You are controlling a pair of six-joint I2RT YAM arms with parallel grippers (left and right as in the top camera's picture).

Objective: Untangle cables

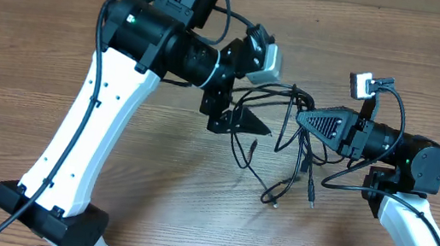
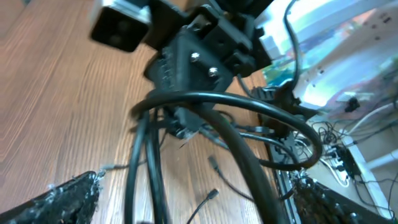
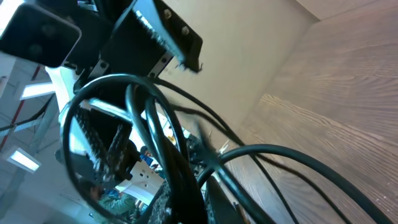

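Caught mid-untangle: we are working to pull the snarl open, and no cord is lying clear of the others yet. As we judge it, the next move calls for the left fingers to close on one strand of the loop, not the whole bundle. The grippers should then draw apart so the crossings slide out toward the loose ends.

Nearest our bases, the plug ends (image 1: 274,201) of the cables (image 1: 299,147) are dangling above the wooden table (image 1: 24,44), well apart from both grippers. Just beyond them, the thin black strands are hanging above the wood and crossing in a loose bundle strung between our two grippers.

Our left gripper (image 1: 253,121) is hovering over the middle of the table with its fingers (image 2: 65,199) spread wide. In its wrist view a loop of cord is arching across the gap between them, and nothing there is being pinched. Facing it, our right gripper (image 1: 311,119) is holding up the same bundle. Its jaws are closed on the cords, though the overhead view is showing them edge-on, and its own view is filling with blurred loops.

Farthest back, our left arm is reaching up and bending across toward the right, while our right arm is sitting folded low with its forearm aiming left.
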